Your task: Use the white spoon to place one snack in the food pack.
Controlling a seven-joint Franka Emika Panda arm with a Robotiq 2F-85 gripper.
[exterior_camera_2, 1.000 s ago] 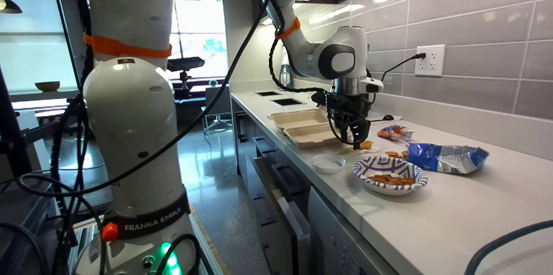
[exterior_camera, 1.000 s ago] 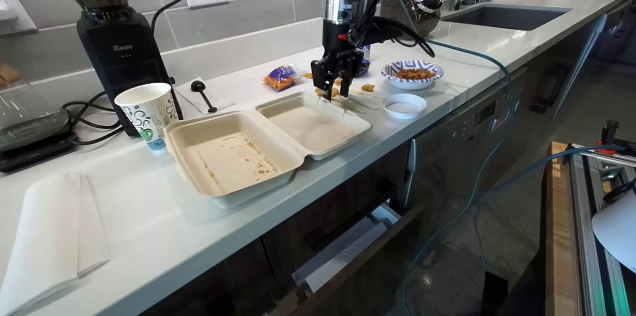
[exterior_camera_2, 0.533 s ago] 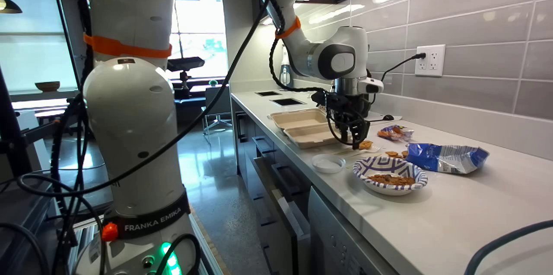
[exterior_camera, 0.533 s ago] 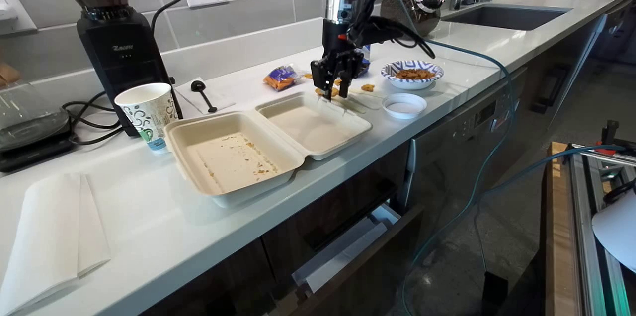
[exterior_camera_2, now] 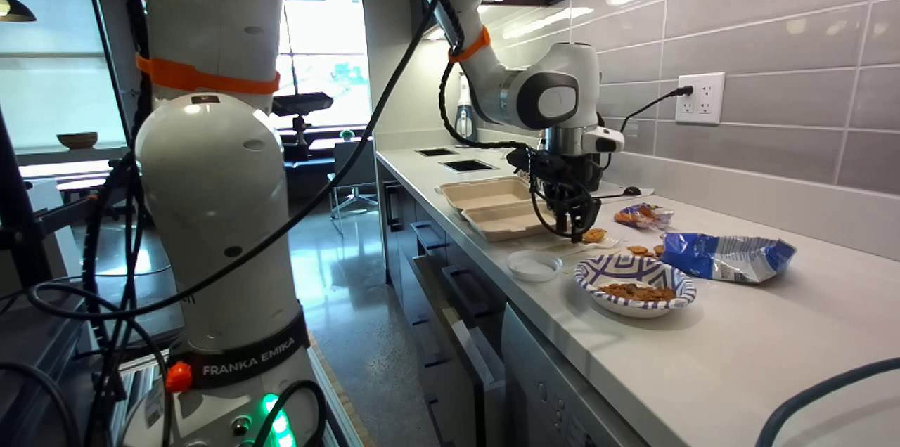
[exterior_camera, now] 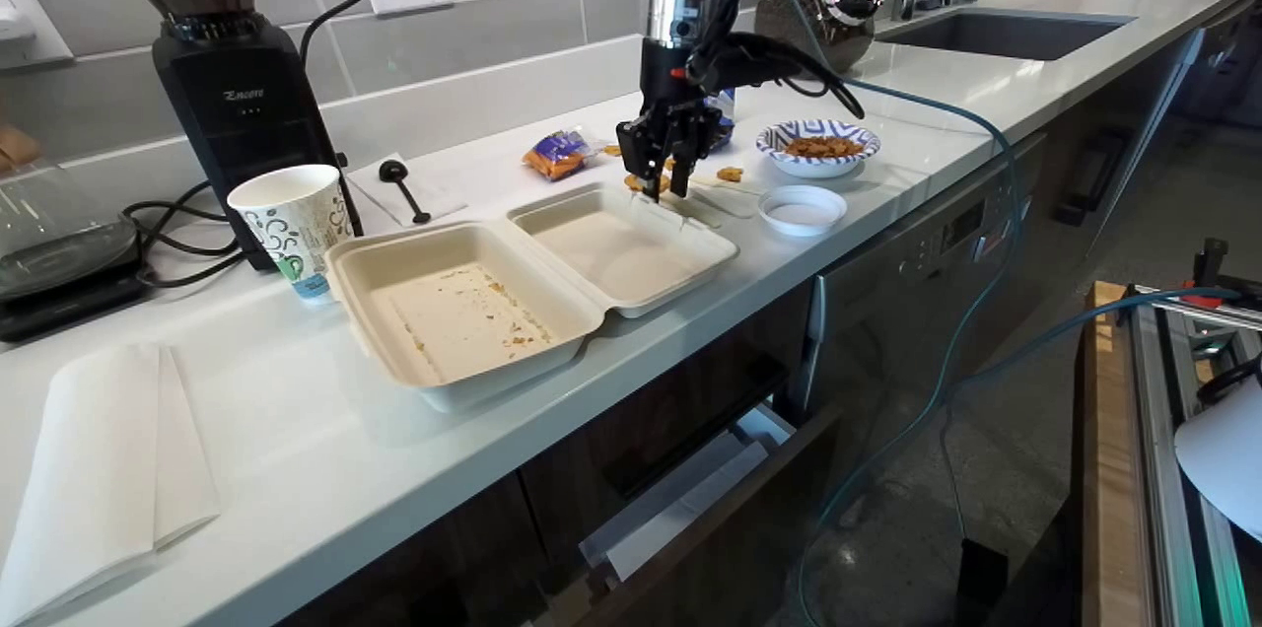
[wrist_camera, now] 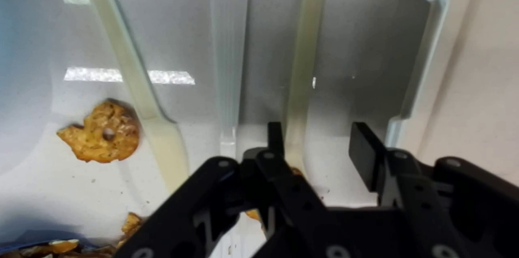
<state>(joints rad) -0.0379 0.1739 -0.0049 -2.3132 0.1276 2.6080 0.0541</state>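
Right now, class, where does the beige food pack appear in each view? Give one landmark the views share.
In an exterior view: the food pack lies open, mostly left of centre.
In an exterior view: the food pack, just right of centre.
Wrist view: the food pack along the right edge, partly cut off.
Shared landmark: the hand.

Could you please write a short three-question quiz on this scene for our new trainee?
1. Multiple choice: in the wrist view, what shows inside the open gripper?
A) a black scoop
B) a pale utensil handle
C) a folded paper towel

2. True or false: the cream clamshell takeaway box lies with its two halves opened out.

3. Short answer: which half of that box shows brown crumbs, the one beside the paper cup or the one beside the gripper?

Key: 1. B. 2. True. 3. The half beside the paper cup.
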